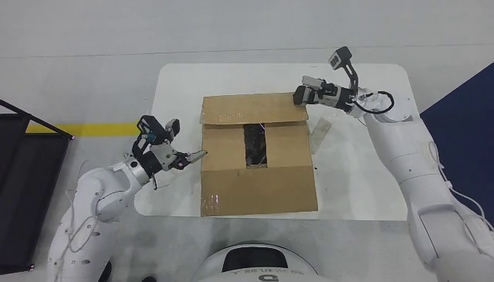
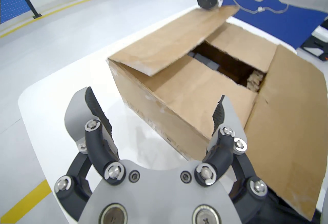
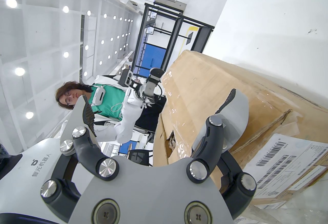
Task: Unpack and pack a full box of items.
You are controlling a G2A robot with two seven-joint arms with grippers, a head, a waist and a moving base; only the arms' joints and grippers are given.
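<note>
Unpacking is only just getting under way. The box (image 1: 231, 154) is sitting mid-table (image 1: 177, 89), partly opened. The near flap (image 1: 258, 191) is lying folded outward toward the robot. The far flap (image 1: 251, 110) is standing tilted, half raised. The two inner flaps are lying flat over the top, with a dark gap (image 1: 256, 144) between them; something dark and a bit of crumpled paper are showing through it, too hidden to name. The right gripper (image 1: 299, 95) is sitting at the far flap's right corner with its fingers spread wide, pinching nothing. One finger (image 3: 237, 104) is lying against the cardboard, so the flap is apparently being propped rather than gripped. The left gripper (image 1: 197, 157) is hovering just beside the box's left wall, jaws spread, holding nothing and not touching the cardboard. No contents are lying out on the table. Judging from this, the far flap and both inner flaps are awaiting folding back. All of the lifting-out and the whole repacking are remaining.
</note>
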